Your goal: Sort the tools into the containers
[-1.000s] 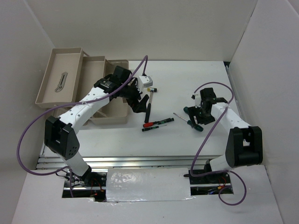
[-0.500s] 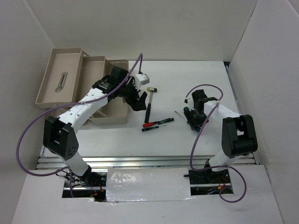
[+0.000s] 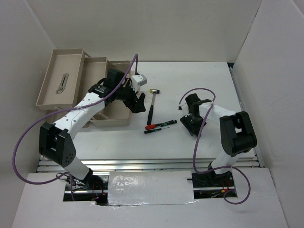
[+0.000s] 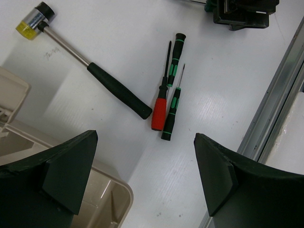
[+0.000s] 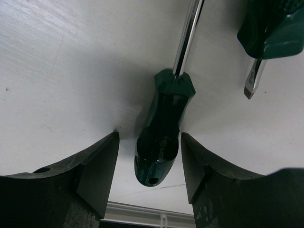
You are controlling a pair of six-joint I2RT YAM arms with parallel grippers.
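White-walled white table (image 3: 199,78): at its far-left corner, a shallow beige plastic tray (image 3: 67,61) holds a silver metal wrench (image 3: 61,84). Empty, the left gripper (image 4: 142,164) gapes; the right gripper (image 5: 149,164), spread, straddles a green-handled screwdriver (image 5: 160,137).

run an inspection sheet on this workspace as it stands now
surface: white table, bare apart from the tools
job's things: mallet, red-handled screwdriver and two green-and-black screwdrivers lie loose mid-table; green-handled screwdriver lies on the right, a second green handle beside it; silver tool lies in the beige tray; toolbox base next to it
clutter: nothing seen
grippers: left tool open, above the table by the base; right tool open, fingers astride the green-handled screwdriver
cables: purple cable loops off the left arm, another along the right arm
surroundings: white walls on three sides
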